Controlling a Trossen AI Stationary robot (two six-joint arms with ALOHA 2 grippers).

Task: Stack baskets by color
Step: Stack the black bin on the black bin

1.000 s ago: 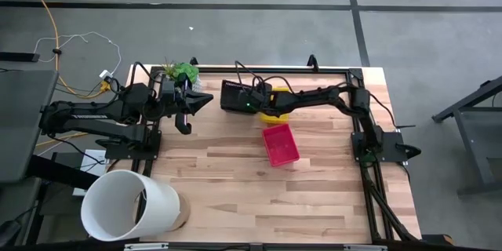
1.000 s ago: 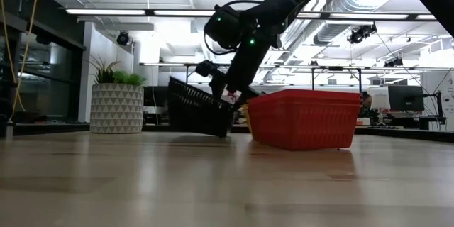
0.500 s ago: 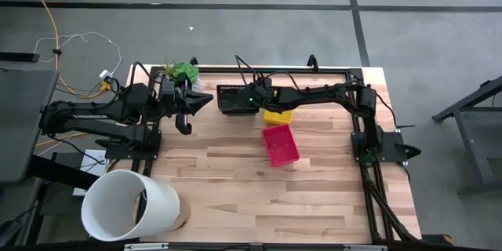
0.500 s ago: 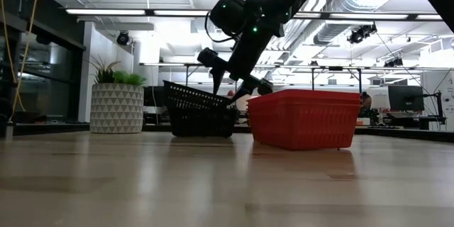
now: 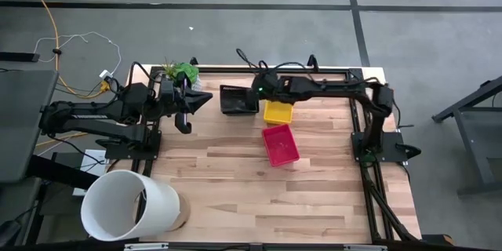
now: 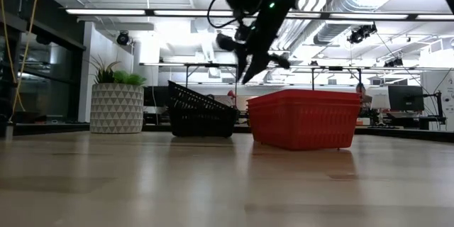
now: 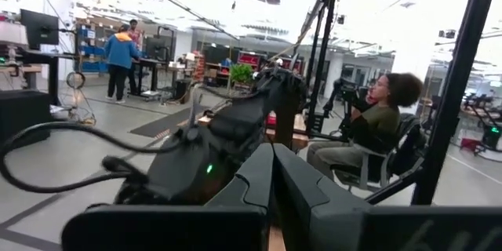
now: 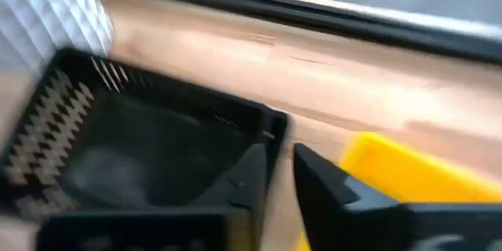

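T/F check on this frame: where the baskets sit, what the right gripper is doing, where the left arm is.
1. The black basket sits on the table, not held. True.
2. The right gripper grips the red basket. False: it hangs above the baskets, holding nothing.
3. The yellow basket lies between the black and the red one. True.
4. The left gripper is over the red basket. False: it waits shut at the table's left edge, near the plant.
5. The white cylinder stands upright mid-table. False: it lies at the near-left corner.

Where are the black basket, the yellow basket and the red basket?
black basket (image 5: 238,100), high view, on its mesh floor
yellow basket (image 5: 277,113), high view, on its visible middle
red basket (image 6: 303,118), low view, on its near side wall
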